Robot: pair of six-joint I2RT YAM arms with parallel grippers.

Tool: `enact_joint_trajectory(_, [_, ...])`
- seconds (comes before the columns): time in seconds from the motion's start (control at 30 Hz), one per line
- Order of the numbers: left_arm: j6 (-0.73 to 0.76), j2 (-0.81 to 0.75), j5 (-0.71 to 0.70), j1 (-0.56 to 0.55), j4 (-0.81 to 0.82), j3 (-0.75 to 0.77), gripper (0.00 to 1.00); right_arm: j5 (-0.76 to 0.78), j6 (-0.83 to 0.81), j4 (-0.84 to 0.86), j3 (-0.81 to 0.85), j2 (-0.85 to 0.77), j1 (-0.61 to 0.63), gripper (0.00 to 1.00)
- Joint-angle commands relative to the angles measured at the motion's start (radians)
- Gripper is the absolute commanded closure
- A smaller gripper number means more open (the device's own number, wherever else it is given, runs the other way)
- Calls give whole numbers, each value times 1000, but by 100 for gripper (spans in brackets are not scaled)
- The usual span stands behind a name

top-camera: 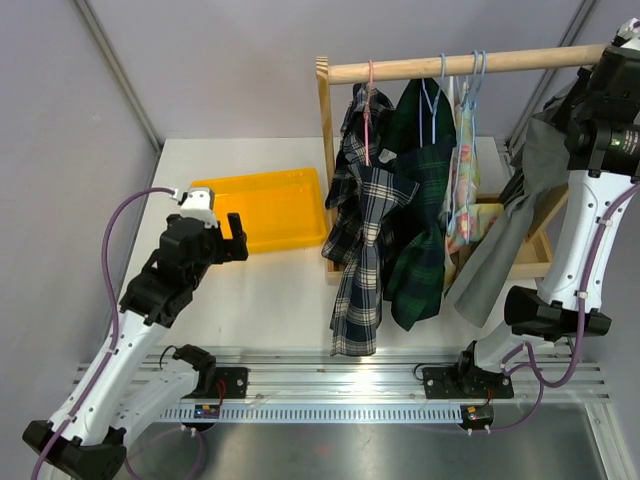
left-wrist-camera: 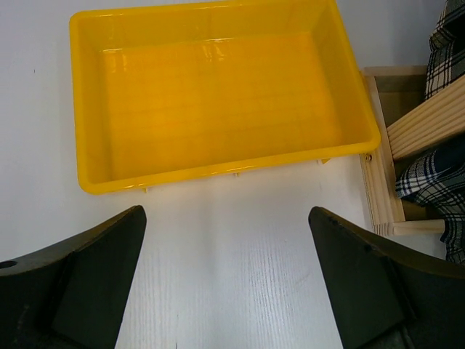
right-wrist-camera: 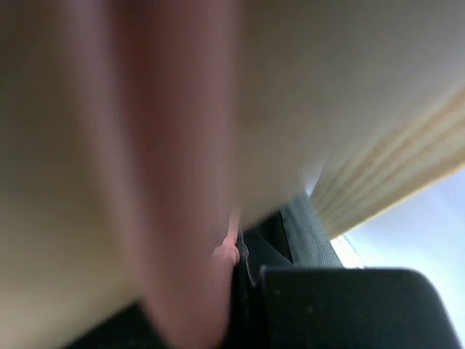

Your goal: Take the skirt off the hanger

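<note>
Skirt [top-camera: 500,240], the grey one, hangs at the right end of the rack [top-camera: 540,58]. Its top is hidden behind the right arm, so I judge it not off yet and can't confirm the hanger. Tray [top-camera: 275,205] sits on the table left of the rack. Left gripper [left-wrist-camera: 225,214] hovers just short of the tray, jaws wide apart and holding nothing. Right gripper [top-camera: 622,50] is up at the rail end, and its jaws are closed.

Tray [top-camera: 262,205] yellow, table [top-camera: 270,295] white. On the rail [top-camera: 520,60]: navy-white plaid shirt [top-camera: 358,255], dark-green plaid top [top-camera: 420,255], pastel floral piece [top-camera: 463,185], plain grey garment [top-camera: 510,235]. Two hangers [top-camera: 368,105] pink, other hangers [top-camera: 478,78] light blue.
</note>
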Motion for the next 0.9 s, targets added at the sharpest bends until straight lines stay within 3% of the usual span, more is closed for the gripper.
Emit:
enact_joint_trajectory(0.0, [21,17,-27,4,49,-1,1,-132,41,433,138,-110,11,100])
enact_joint_trajectory(0.17, [26,26,-29,4,51,-5,1,-253,-21,524,-101,-227,11,100])
enact_joint_trajectory(0.2, [26,32,-29,4,52,-7,1,-253,-21,639,-269,-264,11,100])
enact_joint_trajectory(0.3, [26,44,-38,4,48,-2,1,-273,-28,856,-559,-412,11,100])
enact_joint_trajectory(0.37, [26,47,-37,4,48,-2,1,-266,-22,887,-632,-455,11,100])
enact_joint_trajectory(0.63, [30,48,-44,4,46,1,1,-391,62,753,-635,-502,11,100])
enact_joint_trajectory(0.73, [33,52,89,-18,62,37,1,-430,61,677,-640,-565,11,100])
enact_joint_trajectory(0.87, [13,128,4,-238,34,223,1,-411,48,598,-675,-686,11,100])
